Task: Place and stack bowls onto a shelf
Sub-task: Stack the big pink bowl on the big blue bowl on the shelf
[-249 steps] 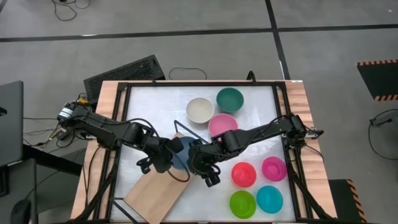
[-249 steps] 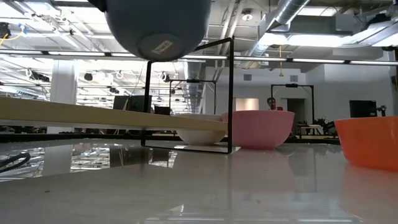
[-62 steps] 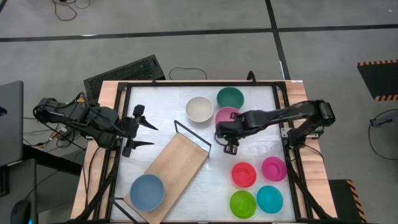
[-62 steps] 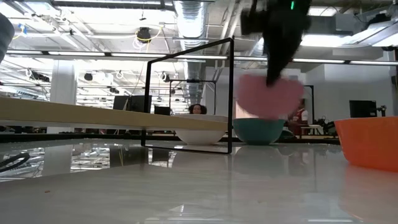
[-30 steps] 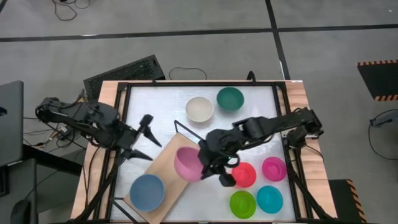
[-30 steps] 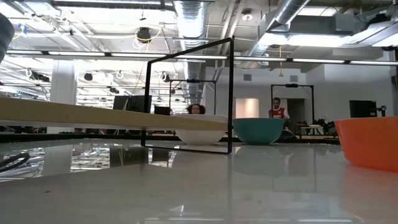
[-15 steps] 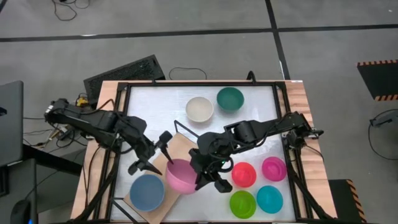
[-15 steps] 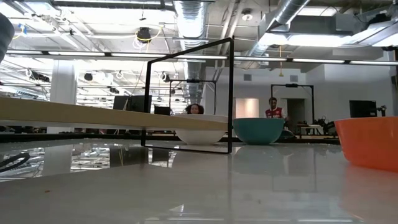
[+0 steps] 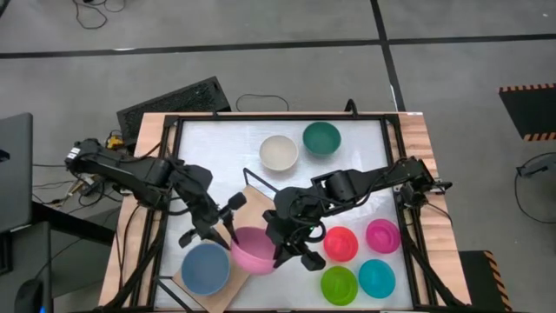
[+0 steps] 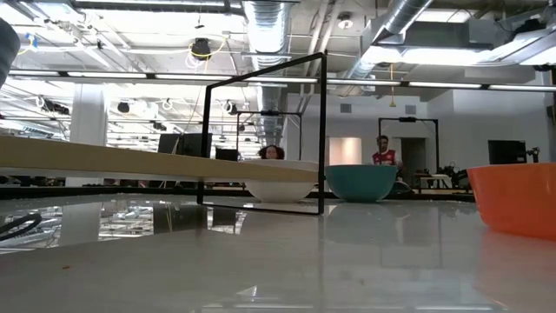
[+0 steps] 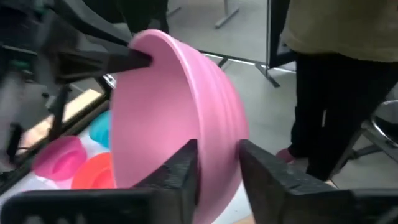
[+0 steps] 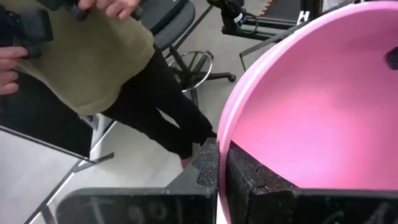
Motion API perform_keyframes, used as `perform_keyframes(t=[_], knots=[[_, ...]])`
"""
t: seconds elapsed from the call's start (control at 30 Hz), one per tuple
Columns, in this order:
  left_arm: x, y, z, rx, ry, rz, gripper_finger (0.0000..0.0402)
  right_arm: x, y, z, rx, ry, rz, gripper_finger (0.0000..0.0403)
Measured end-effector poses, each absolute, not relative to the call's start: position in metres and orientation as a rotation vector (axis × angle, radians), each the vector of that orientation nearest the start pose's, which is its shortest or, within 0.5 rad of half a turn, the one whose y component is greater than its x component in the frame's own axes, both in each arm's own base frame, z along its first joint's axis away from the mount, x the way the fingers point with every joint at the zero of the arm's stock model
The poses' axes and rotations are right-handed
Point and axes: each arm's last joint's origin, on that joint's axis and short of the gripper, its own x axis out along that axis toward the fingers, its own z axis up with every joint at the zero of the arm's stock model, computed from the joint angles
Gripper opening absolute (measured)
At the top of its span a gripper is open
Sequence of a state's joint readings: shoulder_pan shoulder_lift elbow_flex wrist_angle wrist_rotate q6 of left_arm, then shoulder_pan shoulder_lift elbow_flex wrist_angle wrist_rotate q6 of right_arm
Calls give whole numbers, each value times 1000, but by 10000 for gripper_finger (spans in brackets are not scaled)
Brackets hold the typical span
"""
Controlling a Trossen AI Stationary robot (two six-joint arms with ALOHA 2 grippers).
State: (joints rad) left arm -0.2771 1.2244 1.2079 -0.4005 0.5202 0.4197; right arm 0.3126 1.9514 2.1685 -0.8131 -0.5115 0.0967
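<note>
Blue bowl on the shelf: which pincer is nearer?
Left. The left pincer sits just beside the blue bowl, at the near rim of the pink bowl. The right pincer grips the pink bowl's far rim, away from the blue one.

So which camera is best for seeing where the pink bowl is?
The high view. It shows the pink bowl whole, over the shelf beside the blue bowl, between both arms. The left wrist view shows part of its inside and outside, the right wrist view only part of its inside. The low view doesn't show it.
</note>
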Motion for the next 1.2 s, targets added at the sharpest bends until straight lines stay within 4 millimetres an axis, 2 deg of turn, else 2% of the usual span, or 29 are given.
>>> perform_keyframes(t=[0.17,0.33,0.7,0.87,1.1,1.2], knots=[[255,-89,362,324,275,-920,35,396,143,408,155,650,787,29],[255,-90,361,313,277,-950,7,397,143,408,168,646,784,33],[255,-86,358,295,345,-845,1,403,126,411,339,683,649,186],[244,-80,363,294,436,-773,1,397,119,424,364,651,622,230],[229,-77,387,314,542,-700,1,370,98,456,259,553,454,227],[220,-78,394,251,634,-662,1,356,88,467,243,534,367,226]])
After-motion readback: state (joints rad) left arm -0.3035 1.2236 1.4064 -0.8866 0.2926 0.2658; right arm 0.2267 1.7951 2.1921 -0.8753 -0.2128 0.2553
